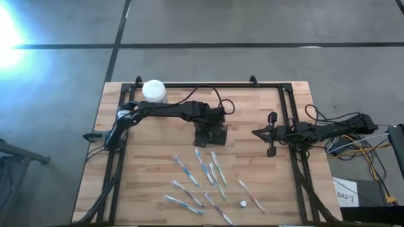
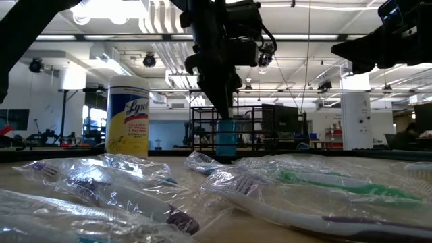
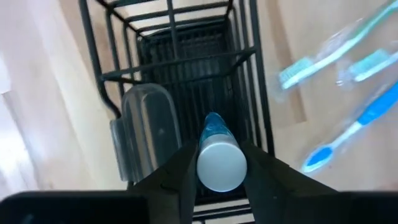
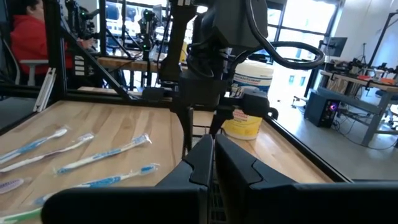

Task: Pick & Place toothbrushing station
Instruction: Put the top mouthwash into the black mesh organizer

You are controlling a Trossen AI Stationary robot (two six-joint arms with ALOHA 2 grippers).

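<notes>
The left end effector (image 3: 222, 180), closed on a toothpaste tube (image 3: 219, 157), should lower it straight into the toothbrushing station (image 3: 180, 81) (the right end effector (image 1: 270, 133), fingers together and empty, waits aside).

White-lidded wipes jar (image 1: 154, 91); wrapped toothbrushes (image 1: 203, 169) scattered on table (image 1: 151, 164).

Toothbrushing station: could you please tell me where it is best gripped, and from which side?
Pinch an outer wall of the toothbrushing station at its top rim, from straight above: it stands upright and open-topped. The left gripper, holding a tube, is over it.
</notes>
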